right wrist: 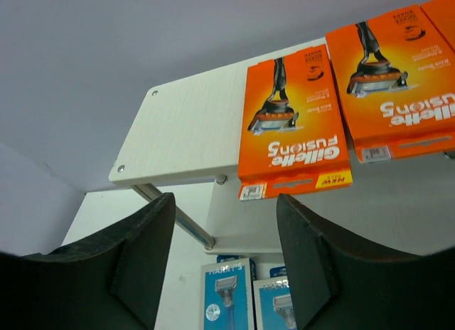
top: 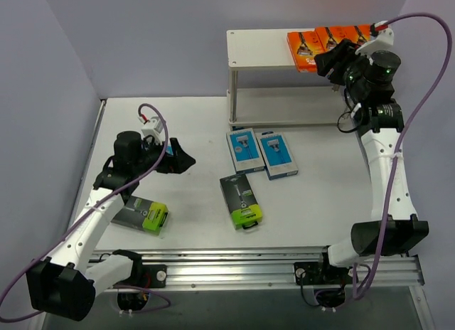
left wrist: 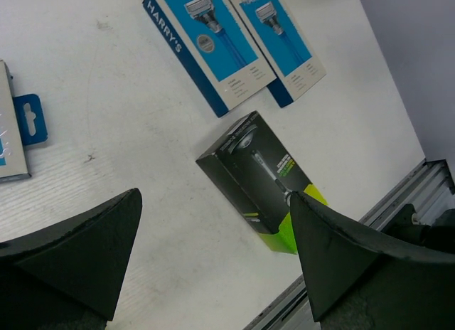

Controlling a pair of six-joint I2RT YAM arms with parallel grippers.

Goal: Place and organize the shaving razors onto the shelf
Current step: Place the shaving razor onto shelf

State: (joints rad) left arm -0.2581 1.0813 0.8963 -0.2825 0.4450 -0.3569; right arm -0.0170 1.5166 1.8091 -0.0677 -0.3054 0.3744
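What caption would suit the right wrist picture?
Right gripper, jaws apart and empty, facing the shelf, orange razor packs side by side on its top board.

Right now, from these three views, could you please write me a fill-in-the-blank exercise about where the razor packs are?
1. The orange packs lie on the shelf's ___ board.
2. ___ light blue packs lie side by side on the table.
3. The black pack nearest them has one ___ end.
4. The left gripper holds ___.
Missing words: top; two; lime-green; nothing.
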